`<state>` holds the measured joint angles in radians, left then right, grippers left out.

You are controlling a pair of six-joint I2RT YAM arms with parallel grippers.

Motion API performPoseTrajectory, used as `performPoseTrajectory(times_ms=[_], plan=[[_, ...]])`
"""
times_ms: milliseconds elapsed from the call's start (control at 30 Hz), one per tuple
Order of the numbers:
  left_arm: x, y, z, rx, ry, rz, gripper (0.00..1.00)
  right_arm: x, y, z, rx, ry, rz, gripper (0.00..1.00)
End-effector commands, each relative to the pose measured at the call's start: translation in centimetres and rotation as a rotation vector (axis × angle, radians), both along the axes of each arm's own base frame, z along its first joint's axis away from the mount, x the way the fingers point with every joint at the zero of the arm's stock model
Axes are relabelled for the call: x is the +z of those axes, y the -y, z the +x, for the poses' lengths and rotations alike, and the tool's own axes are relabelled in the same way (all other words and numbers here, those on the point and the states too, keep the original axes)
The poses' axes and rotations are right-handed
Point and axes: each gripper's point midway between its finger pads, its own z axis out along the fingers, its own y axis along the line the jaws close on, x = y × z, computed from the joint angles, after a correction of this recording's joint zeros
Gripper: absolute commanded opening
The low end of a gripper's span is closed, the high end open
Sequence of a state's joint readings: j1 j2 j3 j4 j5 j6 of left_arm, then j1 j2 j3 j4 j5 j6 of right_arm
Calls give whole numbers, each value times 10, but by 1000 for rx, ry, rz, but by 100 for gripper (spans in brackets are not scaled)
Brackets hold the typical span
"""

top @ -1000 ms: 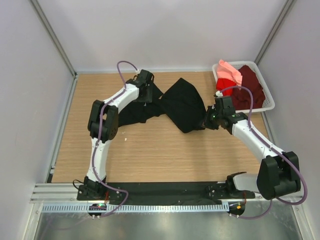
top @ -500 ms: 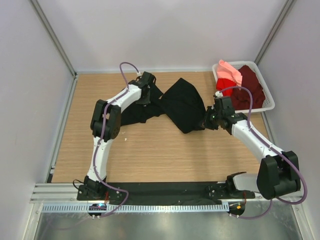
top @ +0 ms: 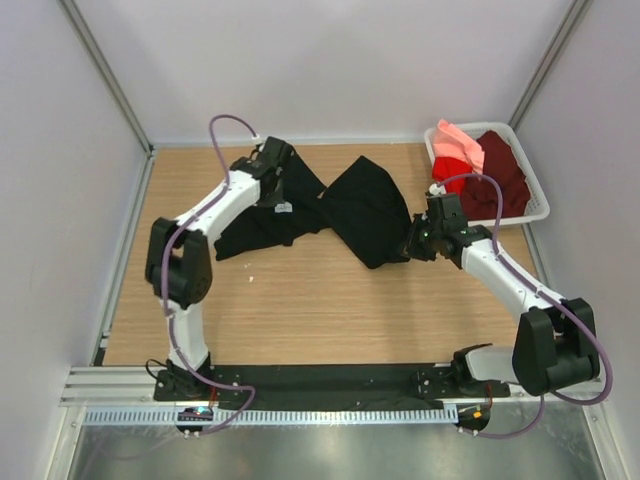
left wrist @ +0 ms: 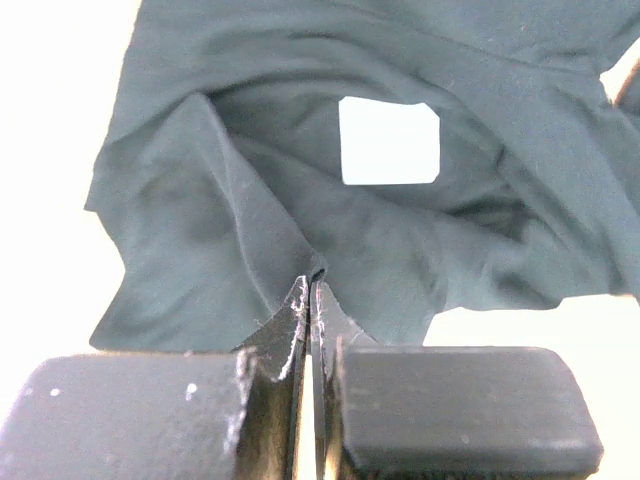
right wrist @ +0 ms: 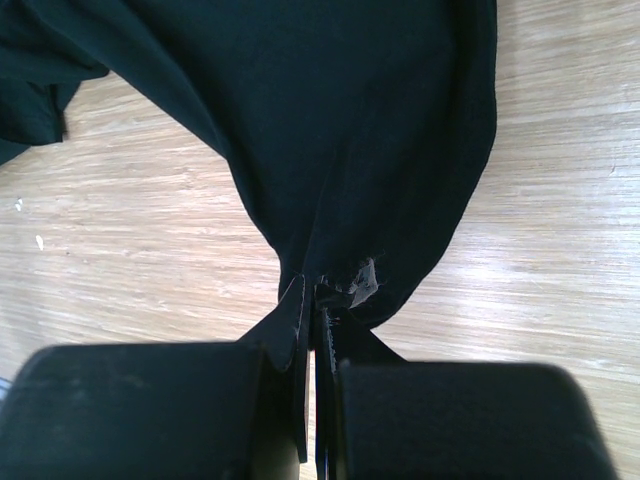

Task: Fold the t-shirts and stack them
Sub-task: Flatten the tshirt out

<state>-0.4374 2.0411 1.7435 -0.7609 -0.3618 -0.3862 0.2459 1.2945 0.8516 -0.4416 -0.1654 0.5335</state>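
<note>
My left gripper (left wrist: 310, 288) was clamped on a fold of the black shirt (top: 362, 208) near its white label (left wrist: 388, 141); my right gripper (right wrist: 312, 288) was clamped on a bunched edge. The shirt lay crumpled at the far middle of the table (top: 300, 300). I judged it soft, light and limp, sagging between 2 holds, so hem corners or shoulders seemed best to grip.

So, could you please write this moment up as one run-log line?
black t-shirt: crumpled on table | left gripper: shut on it | right gripper: shut on it | basket: maroon, red, pink t-shirts
</note>
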Motion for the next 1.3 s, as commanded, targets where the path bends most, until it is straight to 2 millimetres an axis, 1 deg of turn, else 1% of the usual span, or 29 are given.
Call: performPoseTrajectory(times_ms=[0,33,67,100,133,167,200,233,267,300,333,367,400,433,467,533,567,600,633,667,700,733,767,800,833,900,1000,1100,1267], plan=[[43,-32,-27,96,83,-2,0,-4,0,4,-7,5,-12,1],[40,-37,-35,117,75,-9,0,-4,1,4,-12,3,-16,1],[51,-42,-44,133,98,-31,0,-4,2,4,-14,3,-16,1],[31,-52,-60,163,47,-39,0,-4,1,3,-10,5,-16,1],[26,-55,-68,177,37,-66,1,-3,1,3,-8,6,-15,1],[32,-60,-77,197,54,-110,2,-2,1,3,-9,11,-15,1],[27,-56,-84,190,35,-181,8,-3,1,2,-6,6,-15,1],[10,-69,-96,249,20,-225,13,-1,1,2,-7,10,-15,1],[19,-71,-102,258,53,-280,18,-1,2,1,-7,8,-18,1],[20,-73,-105,270,68,-317,25,-1,2,0,-6,7,-17,1],[7,-76,-114,284,57,-342,30,1,2,0,-6,13,-16,1],[8,-83,-115,318,71,-362,38,1,2,0,-8,13,-16,1],[12,-85,-118,330,91,-378,50,2,1,-1,-7,13,-11,1],[3,-88,-126,348,77,-381,54,3,1,-1,-8,15,-8,1],[0,-89,-130,379,76,-400,56,3,1,-1,-8,14,-5,1],[1,-86,-132,383,107,-441,59,3,-1,-1,-8,11,2,1],[-10,-86,-140,392,91,-444,60,3,-1,-2,-8,11,4,1],[-5,-84,-135,386,132,-469,61,4,-1,-2,-10,13,9,1],[-9,-84,-135,387,140,-474,62,2,-1,-3,-7,11,7,1],[-18,-86,-138,393,132,-472,62,2,0,-3,-9,11,7,1],[-16,-84,-130,394,170,-498,63,3,-1,-3,-11,14,10,1],[-16,-82,-126,386,185,-516,63,3,0,-4,-11,13,10,1],[-22,-83,-126,384,193,-516,62,2,0,-5,-13,13,10,1],[-20,-83,-117,388,235,-528,61,3,-1,-4,-13,16,13,1],[-27,-85,-115,400,229,-522,61,2,-1,-5,-13,12,15,1],[-32,-89,-109,419,253,-527,59,3,-2,-5,-8,15,17,1],[-40,-90,-103,433,311,-567,60,3,-2,-5,-9,18,17,1],[-38,-91,-98,444,367,-610,61,3,-2,-6,2,15,17,1],[-48,-92,-99,463,354,-611,60,4,1,-6,4,20,-4,1]])
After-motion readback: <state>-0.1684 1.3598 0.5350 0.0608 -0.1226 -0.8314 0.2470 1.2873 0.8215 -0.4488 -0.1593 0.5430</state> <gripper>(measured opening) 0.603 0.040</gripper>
